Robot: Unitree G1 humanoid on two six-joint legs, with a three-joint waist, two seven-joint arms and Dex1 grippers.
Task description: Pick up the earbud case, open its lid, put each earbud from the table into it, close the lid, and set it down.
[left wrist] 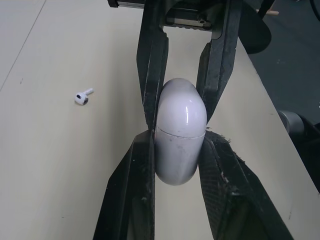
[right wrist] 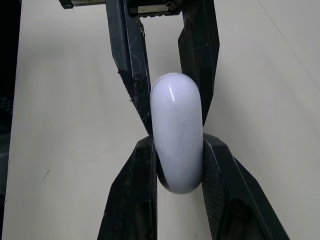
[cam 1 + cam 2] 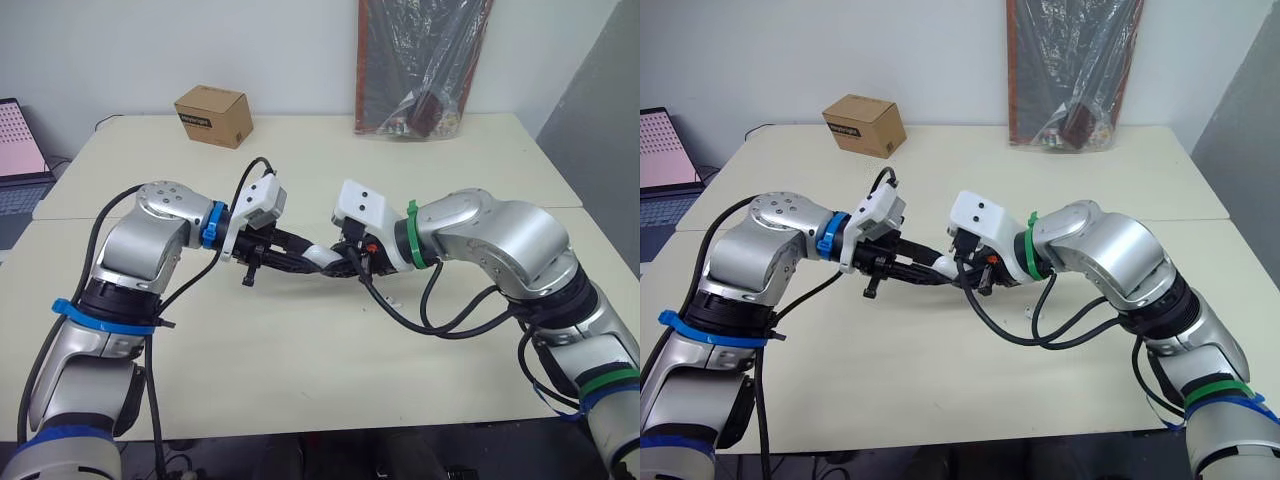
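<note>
Nearest the lens in the left wrist view, the two black fingers of the left gripper (image 1: 179, 145) are seen pressed against the flanks of a glossy white, rounded plastic earbud case (image 1: 181, 107). The right gripper (image 2: 177, 150) is clamped on the same case from the opposite end, so it is pinched by both pairs of fingers at once. In the head views the case is found near the middle of the pale beige table (image 3: 300, 390), between the two wrists and lifted well clear of the top. A brown cardboard box (image 3: 212, 115) is set well apart at about eleven o'clock from it. A fine seam is seen across the case, and the lid is judged closed. One small white earbud with a short stem (image 1: 82, 96) is left lying on the table, apart from the case. The shell is judged light, stiff and slippery, with curved polished sides that offer little purchase, so a slip from the pads is to be feared if pressure is eased unevenly. Hold is best taken by one gripper on the flatter flanks to one side of the seam, with the other portion left free to be levered open.
</note>
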